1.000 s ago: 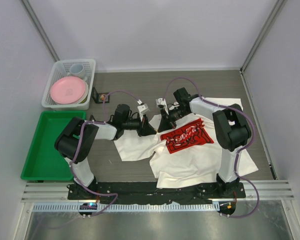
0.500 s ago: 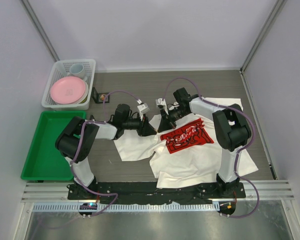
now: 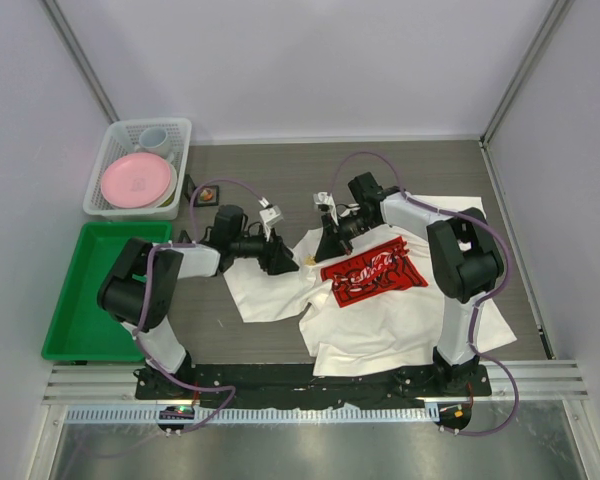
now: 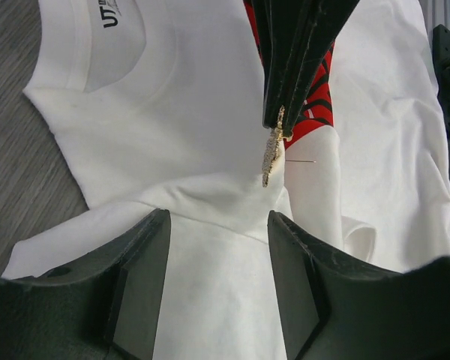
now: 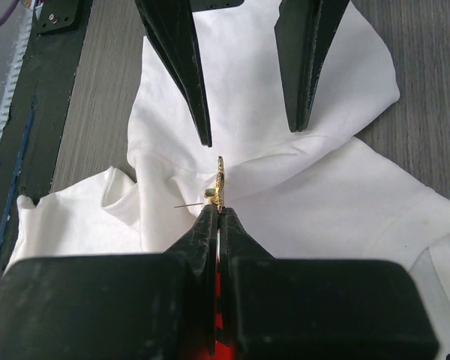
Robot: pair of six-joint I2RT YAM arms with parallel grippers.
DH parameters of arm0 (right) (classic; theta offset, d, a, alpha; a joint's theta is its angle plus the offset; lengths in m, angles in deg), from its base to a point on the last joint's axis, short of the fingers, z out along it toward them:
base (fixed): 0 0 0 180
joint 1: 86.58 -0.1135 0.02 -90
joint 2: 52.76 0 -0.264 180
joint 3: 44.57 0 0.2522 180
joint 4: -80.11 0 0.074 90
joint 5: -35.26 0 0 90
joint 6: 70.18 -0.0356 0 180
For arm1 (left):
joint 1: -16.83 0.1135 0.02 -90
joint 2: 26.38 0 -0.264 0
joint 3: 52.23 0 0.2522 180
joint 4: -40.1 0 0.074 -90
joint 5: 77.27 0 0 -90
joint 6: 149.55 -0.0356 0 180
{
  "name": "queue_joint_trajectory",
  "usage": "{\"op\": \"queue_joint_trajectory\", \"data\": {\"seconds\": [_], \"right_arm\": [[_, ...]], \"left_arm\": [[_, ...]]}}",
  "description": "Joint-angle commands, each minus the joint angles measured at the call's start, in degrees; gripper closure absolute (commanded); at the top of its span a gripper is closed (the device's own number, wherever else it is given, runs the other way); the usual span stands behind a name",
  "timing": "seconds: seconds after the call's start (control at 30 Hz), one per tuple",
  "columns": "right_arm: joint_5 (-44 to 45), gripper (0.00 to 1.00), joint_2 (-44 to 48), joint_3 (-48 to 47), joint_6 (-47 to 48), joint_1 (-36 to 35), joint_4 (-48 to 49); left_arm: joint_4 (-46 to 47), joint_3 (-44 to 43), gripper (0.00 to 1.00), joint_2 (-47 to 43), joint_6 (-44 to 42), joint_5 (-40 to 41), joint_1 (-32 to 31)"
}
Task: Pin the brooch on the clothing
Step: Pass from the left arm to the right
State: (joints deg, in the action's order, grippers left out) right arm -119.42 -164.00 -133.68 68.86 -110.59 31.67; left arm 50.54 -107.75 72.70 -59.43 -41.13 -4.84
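White short-sleeved T-shirt (image 4: 210, 112) spread on the grey wood-grain table (image 4: 15, 150); its neck label (image 4: 124, 13) reads "UT", while the script on the red chest print (image 3: 372, 270) is too small to read. Right jaws pinch the gold brooch (image 5: 219, 186) — pin exposed — just beside the print. Left jaws stand wide, holding nothing, near it.

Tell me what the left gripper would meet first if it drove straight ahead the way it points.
Most likely the brooch, pinched by the right gripper, dead ahead of the open left gripper; the T-shirt below might brush first, depth unclear.
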Motion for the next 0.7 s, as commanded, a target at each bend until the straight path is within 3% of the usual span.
{"op": "queue_joint_trajectory", "data": {"seconds": [0.0,0.2,0.37,0.67], "right_arm": [[-3.0,0.99,2.7,-1.3,-0.1,0.0,-0.3],[-2.6,0.99,2.1,-1.2,0.9,0.0,-0.6],[-2.2,0.99,1.7,-0.9,2.5,0.0,-1.8],[-2.3,0.99,0.6,-1.3,2.8,0.1,-2.6]], "left_arm": [[-0.4,0.6,0.42,-2.0,-5.0,-2.3,-0.3],[1.0,1.0,0.4,-2.3,-8.7,-0.7,-3.3],[5.0,1.2,0.39,-0.5,-8.6,5.3,-4.5],[11.6,3.2,0.37,1.3,-9.0,4.7,-6.9]]}}
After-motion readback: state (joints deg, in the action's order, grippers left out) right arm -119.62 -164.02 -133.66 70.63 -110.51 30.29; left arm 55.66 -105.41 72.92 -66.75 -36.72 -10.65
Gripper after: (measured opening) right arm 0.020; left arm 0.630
